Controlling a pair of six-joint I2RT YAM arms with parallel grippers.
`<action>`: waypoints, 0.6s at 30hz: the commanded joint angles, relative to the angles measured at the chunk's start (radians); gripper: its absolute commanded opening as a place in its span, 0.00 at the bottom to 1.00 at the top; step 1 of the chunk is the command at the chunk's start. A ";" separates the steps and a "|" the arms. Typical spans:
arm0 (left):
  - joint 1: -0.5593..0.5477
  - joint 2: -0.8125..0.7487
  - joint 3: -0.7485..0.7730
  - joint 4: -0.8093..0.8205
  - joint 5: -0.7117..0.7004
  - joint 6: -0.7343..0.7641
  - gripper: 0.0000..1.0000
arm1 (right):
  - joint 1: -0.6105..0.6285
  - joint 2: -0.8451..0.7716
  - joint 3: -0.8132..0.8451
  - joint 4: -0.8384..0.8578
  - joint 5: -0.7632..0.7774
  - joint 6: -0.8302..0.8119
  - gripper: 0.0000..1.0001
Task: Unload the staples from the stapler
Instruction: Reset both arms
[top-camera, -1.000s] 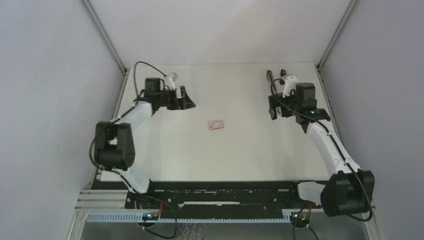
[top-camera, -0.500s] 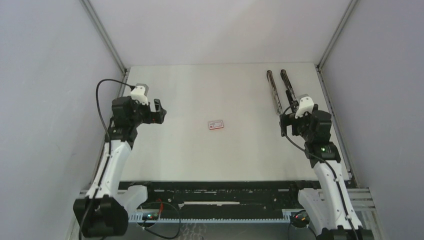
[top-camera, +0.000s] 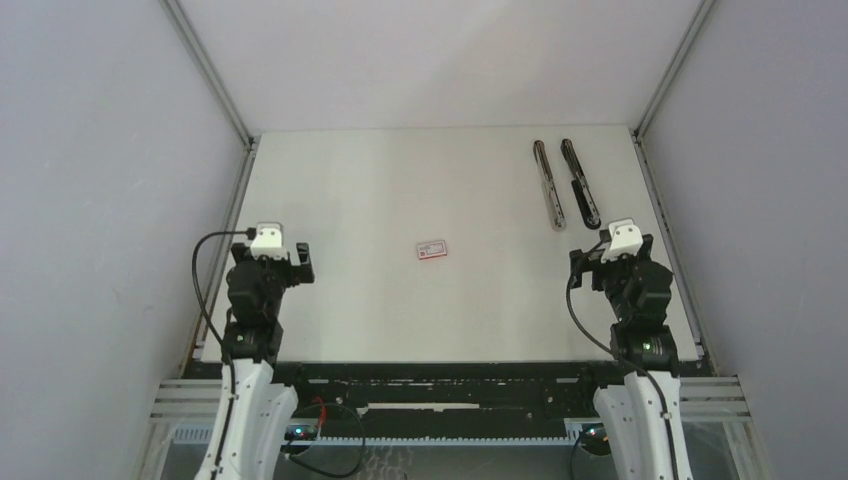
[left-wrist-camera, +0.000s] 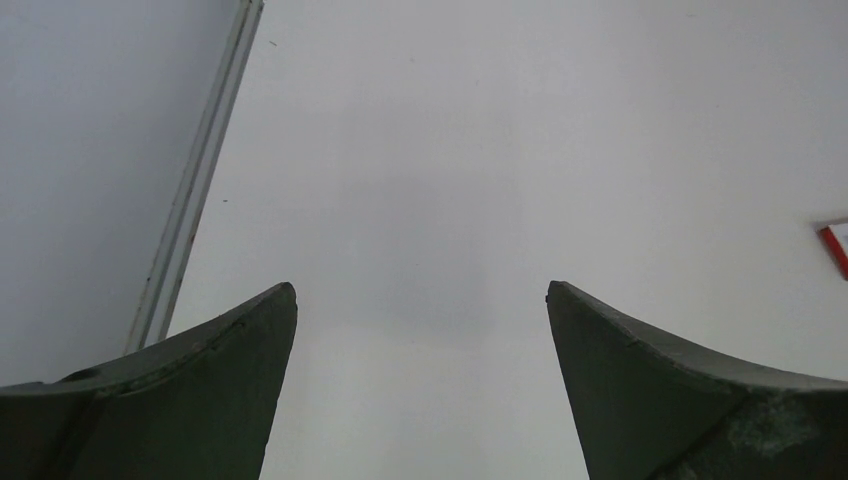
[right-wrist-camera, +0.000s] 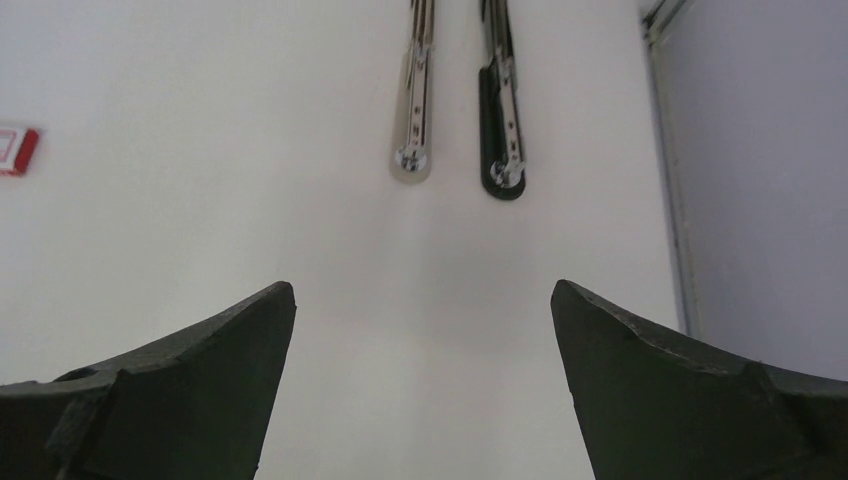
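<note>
Two separate long staplers lie side by side at the back right, a silvery one and a black one. In the right wrist view the silvery stapler and the black stapler lie ahead of the fingers. No loose strip of staples shows; whether any sit in the staplers' channels cannot be told. My left gripper is open and empty near the left front, also in its wrist view. My right gripper is open and empty, nearer than the staplers, also in its wrist view.
A small flat white-and-red box lies mid-table; it shows at the right edge of the left wrist view and the left edge of the right wrist view. Grey walls and metal rails bound the table.
Both arms have drawn back from the far half of the table to the near edge. The right gripper has left the staplers, which stay lying at the back right.
</note>
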 joint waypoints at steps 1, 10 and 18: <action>0.005 -0.107 -0.083 0.098 -0.039 0.063 1.00 | -0.008 -0.096 -0.003 0.043 0.011 0.001 1.00; -0.060 -0.075 -0.111 0.098 -0.090 0.045 1.00 | -0.076 -0.213 -0.084 0.027 -0.010 -0.016 1.00; -0.083 -0.101 -0.142 0.126 -0.135 0.051 1.00 | -0.103 -0.237 -0.125 0.028 -0.062 -0.052 1.00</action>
